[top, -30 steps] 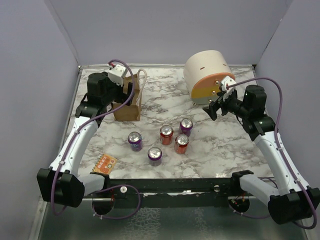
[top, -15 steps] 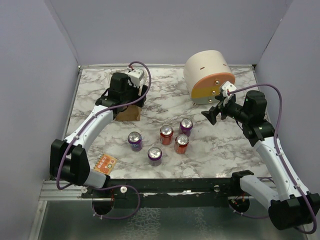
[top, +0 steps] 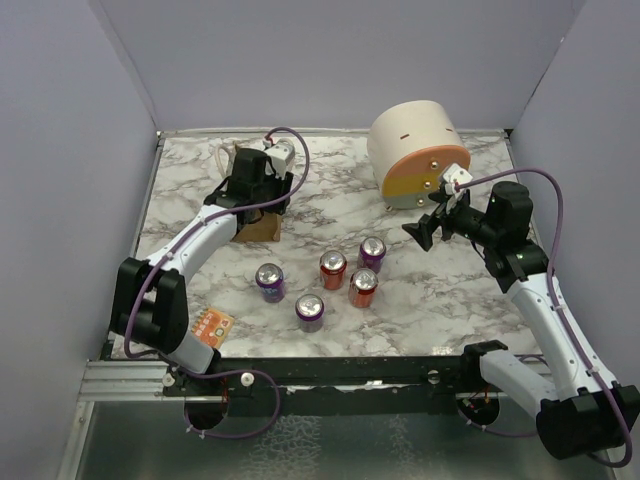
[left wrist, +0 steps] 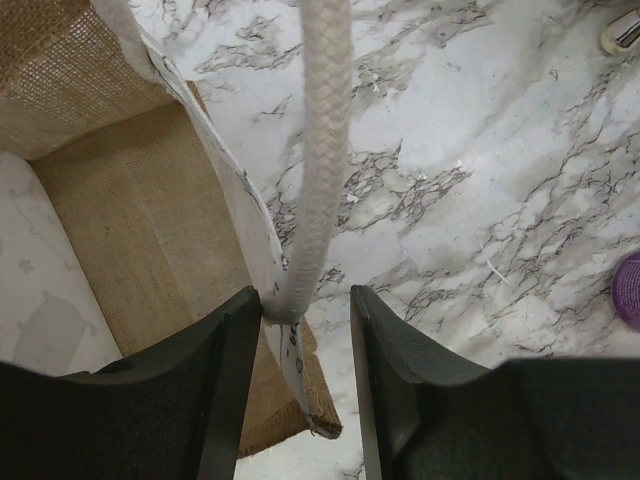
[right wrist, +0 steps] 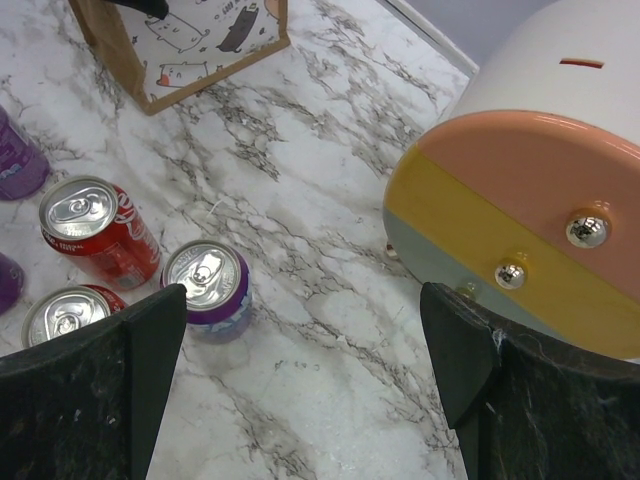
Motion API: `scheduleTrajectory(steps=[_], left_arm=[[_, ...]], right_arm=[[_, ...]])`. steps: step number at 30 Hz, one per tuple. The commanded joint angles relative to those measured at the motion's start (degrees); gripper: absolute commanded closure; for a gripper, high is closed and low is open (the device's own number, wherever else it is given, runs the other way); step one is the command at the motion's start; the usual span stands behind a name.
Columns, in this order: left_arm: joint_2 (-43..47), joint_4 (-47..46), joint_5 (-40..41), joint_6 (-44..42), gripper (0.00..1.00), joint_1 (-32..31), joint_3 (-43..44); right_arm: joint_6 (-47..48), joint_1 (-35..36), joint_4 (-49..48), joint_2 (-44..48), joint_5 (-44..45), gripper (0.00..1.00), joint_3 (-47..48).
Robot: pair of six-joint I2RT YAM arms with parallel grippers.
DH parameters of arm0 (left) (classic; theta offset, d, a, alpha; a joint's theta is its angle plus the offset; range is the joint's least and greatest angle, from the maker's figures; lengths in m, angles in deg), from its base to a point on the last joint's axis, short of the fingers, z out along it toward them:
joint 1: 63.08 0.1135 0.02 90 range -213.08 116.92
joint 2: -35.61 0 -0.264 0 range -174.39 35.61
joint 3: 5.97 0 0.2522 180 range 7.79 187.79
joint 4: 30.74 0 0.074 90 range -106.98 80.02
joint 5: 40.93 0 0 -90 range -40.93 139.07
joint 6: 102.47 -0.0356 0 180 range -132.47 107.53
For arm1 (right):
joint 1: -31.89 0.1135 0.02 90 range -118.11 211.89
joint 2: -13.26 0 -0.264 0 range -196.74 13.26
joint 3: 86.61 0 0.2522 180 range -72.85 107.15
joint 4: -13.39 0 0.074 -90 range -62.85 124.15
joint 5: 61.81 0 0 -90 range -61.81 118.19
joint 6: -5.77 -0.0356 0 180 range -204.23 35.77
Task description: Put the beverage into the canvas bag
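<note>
The canvas bag (top: pixel 258 226) stands at the back left, tan with cream rope handles. My left gripper (top: pixel 263 188) is at its right rim. In the left wrist view the gripper (left wrist: pixel 305 300) has closed in on one rope handle (left wrist: pixel 322 150) and the bag's wall (left wrist: pixel 150 220); both press against the left finger, with a small gap to the right one. Several beverage cans stand mid-table: purple (top: pixel 372 252), red (top: pixel 333 268), red (top: pixel 363 286). My right gripper (top: pixel 425 222) hovers open right of them, empty (right wrist: pixel 305 300), with a purple can (right wrist: pixel 207 283) by its left finger.
A large cream cylinder with an orange-yellow face (top: pixel 415 155) lies at the back right, close behind my right gripper. Two more purple cans (top: pixel 270 281) (top: pixel 310 311) stand nearer the front. A small orange packet (top: pixel 210 326) lies at the front left.
My left arm moved right and down from above the bag to its right rim, and its jaws closed around the handle. My right gripper dipped slightly toward the cans.
</note>
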Motion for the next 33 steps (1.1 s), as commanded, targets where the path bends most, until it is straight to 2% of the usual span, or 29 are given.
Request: scheduleTrajectory(steps=[1, 11, 18, 27, 33], left_arm=[[-0.8, -2.0, 0.9, 1.8, 0.59, -0.5, 0.6], [-0.3, -0.9, -5.0, 7.2, 0.89, -0.7, 0.2], [3.7, -2.6, -9.3, 12.2, 0.91, -3.5, -2.9], [7.4, -6.7, -15.0, 15.3, 0.65, -6.8, -7.9], [11.5, -5.0, -17.6, 8.6, 0.4, -6.8, -7.3]], right_arm=[[0.2, -0.5, -1.8, 0.1, -1.6, 0.0, -0.6], [1.0, -1.4, -2.1, -0.2, -2.2, 0.0, -1.2], [6.2, -1.4, 0.4, -0.2, -12.8, 0.0, -2.8], [7.6, -1.4, 0.7, -2.3, -13.4, 0.0, -3.3], [7.9, -1.4, 0.7, -2.9, -13.2, 0.0, -3.6]])
